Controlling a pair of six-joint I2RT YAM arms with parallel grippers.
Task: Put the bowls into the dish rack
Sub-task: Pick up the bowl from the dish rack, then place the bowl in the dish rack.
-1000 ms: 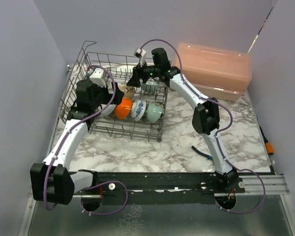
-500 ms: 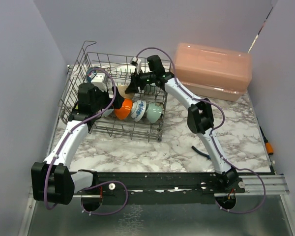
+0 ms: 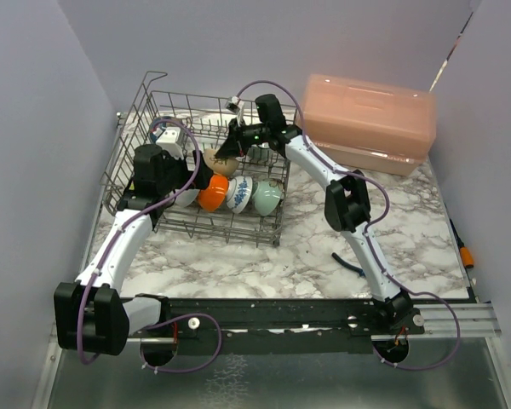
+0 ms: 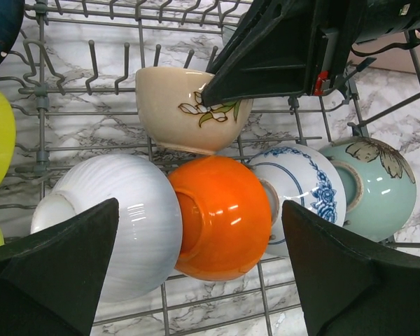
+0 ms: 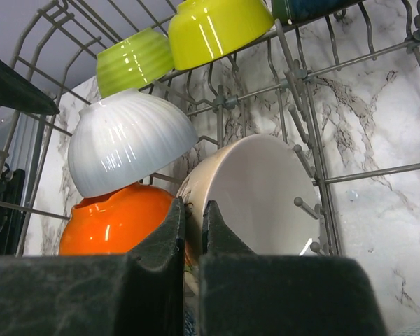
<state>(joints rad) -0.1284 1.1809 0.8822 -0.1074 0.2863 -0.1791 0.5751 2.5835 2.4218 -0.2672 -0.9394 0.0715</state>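
Here, the right tool (image 5: 193, 210) is clamped on the rim of the beige bowl (image 5: 259, 189), inside the dish rack (image 3: 230, 226) at the desk's (image 3: 324, 247) far left corner. The left tool (image 4: 199, 206) hangs spread wide above the white bowl (image 4: 126, 217) and orange bowl (image 4: 220, 217).

In the dish rack (image 3: 238, 230), a row of four bowls (image 4: 220, 217) runs from under the left gripper (image 4: 199, 210) out to its right; just beyond sits a single bowl (image 4: 175, 112), its rim at the right gripper (image 5: 194, 210) tips; a lidded box (image 3: 370, 119) sits to that gripper's right, outside the rack
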